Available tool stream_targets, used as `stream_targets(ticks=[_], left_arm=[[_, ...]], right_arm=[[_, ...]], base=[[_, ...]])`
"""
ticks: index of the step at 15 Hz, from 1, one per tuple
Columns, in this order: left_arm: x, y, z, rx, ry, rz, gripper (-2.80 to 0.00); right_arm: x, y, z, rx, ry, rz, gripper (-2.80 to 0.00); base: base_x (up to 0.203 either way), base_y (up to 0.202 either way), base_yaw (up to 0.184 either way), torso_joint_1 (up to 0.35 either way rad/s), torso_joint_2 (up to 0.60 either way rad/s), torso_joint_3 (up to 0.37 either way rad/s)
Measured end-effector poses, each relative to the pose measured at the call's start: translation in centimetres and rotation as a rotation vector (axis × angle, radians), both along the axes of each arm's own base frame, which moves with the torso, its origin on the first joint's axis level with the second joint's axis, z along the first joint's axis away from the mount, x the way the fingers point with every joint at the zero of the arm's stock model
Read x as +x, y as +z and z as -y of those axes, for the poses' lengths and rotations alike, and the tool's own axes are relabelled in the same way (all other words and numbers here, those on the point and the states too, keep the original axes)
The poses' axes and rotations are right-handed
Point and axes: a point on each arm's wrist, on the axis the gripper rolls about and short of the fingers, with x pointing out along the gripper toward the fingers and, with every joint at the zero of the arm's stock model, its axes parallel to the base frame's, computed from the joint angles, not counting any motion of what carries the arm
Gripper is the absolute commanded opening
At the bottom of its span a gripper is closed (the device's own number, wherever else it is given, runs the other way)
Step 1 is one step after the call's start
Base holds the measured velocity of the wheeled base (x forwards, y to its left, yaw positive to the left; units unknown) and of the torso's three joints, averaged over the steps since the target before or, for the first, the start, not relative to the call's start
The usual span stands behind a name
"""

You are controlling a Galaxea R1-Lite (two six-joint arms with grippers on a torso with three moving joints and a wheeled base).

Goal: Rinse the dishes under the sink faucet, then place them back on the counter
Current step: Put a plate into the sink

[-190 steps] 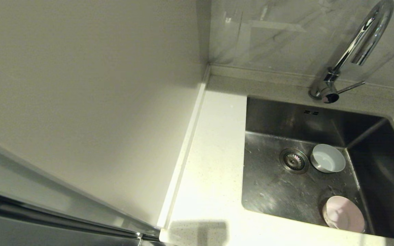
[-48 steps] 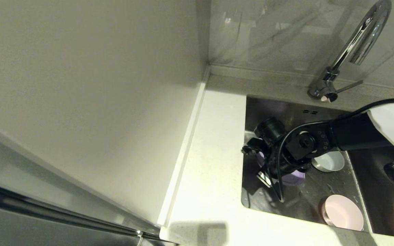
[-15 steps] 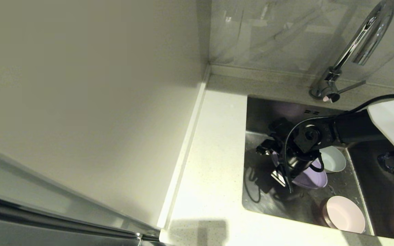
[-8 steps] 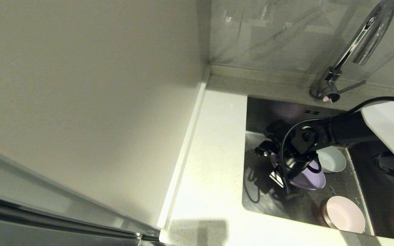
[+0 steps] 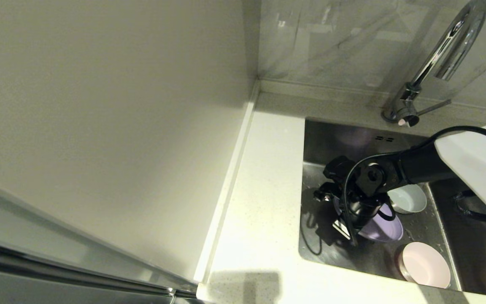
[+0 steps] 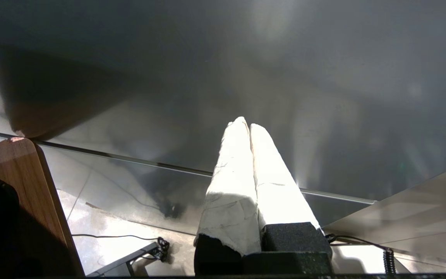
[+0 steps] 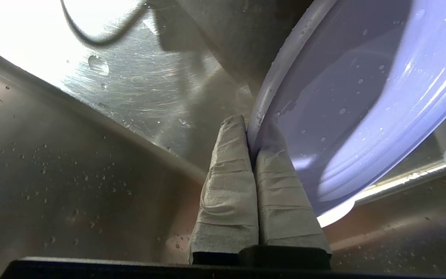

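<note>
**Holding the plate by its rim, inside the sink**

Gripping the lavender plate [image 5: 379, 226] with my right gripper [image 7: 251, 128]: the two wrapped fingers [image 7: 227, 186] are pressed together on its rim, one on each face. The plate is tilted, wet with droplets, and sits in the middle of the sink [image 5: 331, 143], right of centre in the head view.

White bowl [image 5: 406, 198]: on the sink floor just to the upper right of the plate, opening up. Pink bowl [image 5: 425, 264]: on the sink floor at the lower right of the frame, apart from the plate.

Faucet [image 5: 435, 63]: upper right of the frame, behind the sink. No water stream visible from it.

Counter [image 5: 264, 202]: left of the sink, nothing standing on the part I can see.

My left gripper [image 6: 249, 126]: parked away from the sink, fingers together, holding nothing.
</note>
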Motion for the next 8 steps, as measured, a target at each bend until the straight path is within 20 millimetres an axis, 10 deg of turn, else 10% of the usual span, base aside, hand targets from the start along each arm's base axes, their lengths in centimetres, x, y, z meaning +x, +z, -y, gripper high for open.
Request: stream_targets(ticks=[8], left_arm=[[0.0,0.0,0.0,0.000,0.000,0.001,-2.80]], right_arm=[[0.5,-1.4,0.3,-0.005,-0.022,-0.027,-2.80]], base=[[0.000,0.000,0.000,0.000,0.00,0.000]])
